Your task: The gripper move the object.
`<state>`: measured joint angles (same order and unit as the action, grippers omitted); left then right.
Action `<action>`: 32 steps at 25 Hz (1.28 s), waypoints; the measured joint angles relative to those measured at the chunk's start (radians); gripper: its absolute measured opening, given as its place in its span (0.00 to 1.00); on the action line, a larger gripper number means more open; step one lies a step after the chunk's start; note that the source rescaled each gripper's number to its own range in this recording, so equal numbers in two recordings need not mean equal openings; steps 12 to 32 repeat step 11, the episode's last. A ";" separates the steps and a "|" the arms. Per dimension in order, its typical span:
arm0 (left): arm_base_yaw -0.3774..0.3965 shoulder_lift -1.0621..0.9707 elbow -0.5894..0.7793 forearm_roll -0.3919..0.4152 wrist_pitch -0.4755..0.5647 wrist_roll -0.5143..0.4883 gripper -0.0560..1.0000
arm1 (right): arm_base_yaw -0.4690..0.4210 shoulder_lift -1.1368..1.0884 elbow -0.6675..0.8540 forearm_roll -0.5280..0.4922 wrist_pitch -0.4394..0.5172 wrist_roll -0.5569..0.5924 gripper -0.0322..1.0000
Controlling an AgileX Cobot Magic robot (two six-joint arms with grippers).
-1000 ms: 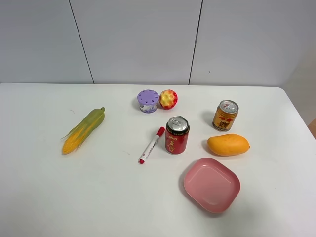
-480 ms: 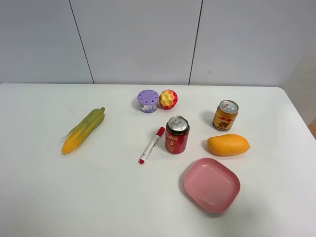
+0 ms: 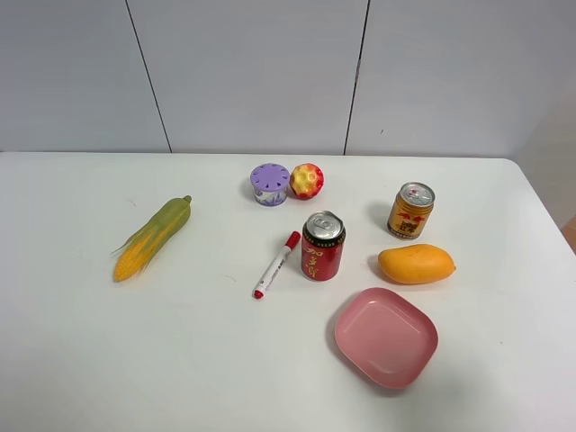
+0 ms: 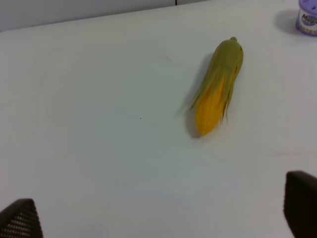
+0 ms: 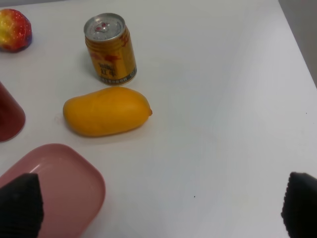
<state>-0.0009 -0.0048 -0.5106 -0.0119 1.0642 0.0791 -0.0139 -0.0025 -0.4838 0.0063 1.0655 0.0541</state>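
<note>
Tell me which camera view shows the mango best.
The right wrist view: the mango fills much of the frame, whole and unobstructed, beside the gold can. The exterior high view shows the whole mango too, but smaller, above the pink plate. The left wrist view does not show it.

On the white table: green-husked yellow corn cob lies far left, well apart from the rest. Lilac round plastic container sits at the back centre, bumpy red-yellow ball touching its right side. Red drink can stands mid-table, red-capped white marker just left of it. Gold drink can stands right of centre; smooth orange-yellow oval mango lies just in front of it. Pink rounded-square plastic plate lies in front of the mango.
</note>
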 joint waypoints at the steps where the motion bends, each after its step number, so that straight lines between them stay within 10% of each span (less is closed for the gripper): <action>1: 0.000 0.000 0.000 0.000 0.000 0.000 0.99 | 0.000 0.000 0.000 0.000 0.000 0.000 1.00; 32: 0.000 0.000 0.000 0.000 0.000 0.001 0.99 | 0.000 0.000 0.000 0.000 0.000 0.000 1.00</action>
